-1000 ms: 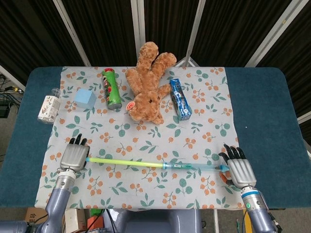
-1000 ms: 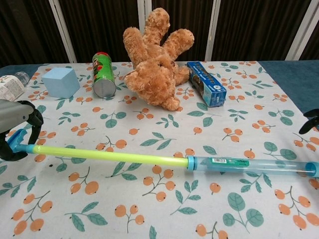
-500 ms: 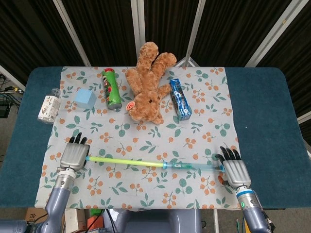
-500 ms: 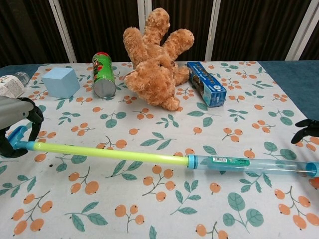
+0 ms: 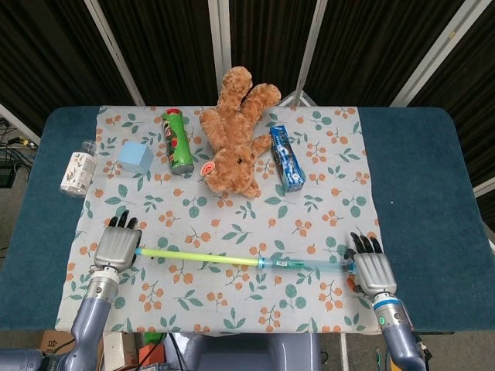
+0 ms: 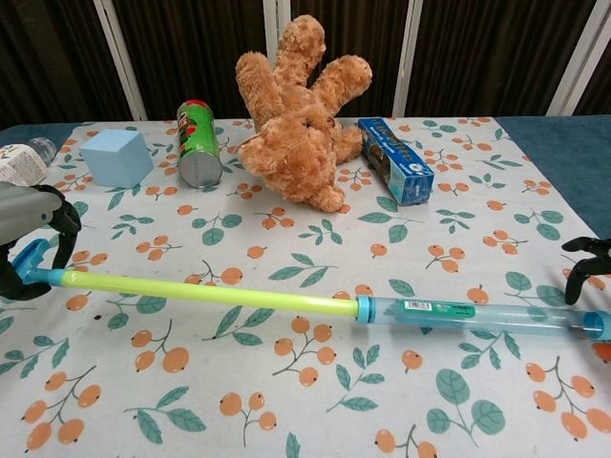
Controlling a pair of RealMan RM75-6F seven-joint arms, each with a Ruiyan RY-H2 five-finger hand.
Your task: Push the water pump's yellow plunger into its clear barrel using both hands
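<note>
The water pump lies across the near part of the flowered cloth. Its yellow plunger is drawn far out to the left of the clear barrel. My left hand curls around the blue handle at the plunger's left end. My right hand is down at the barrel's blue right end, dark fingers spread and bent downward, reaching around the barrel.
Along the far side of the cloth are a small bottle, a light blue cube, a green can lying down, a brown plush toy and a blue box. Bare blue table flanks the cloth.
My right hand has moved down onto the barrel's right end. The left hand keeps its hold; the handle end has shifted slightly.
</note>
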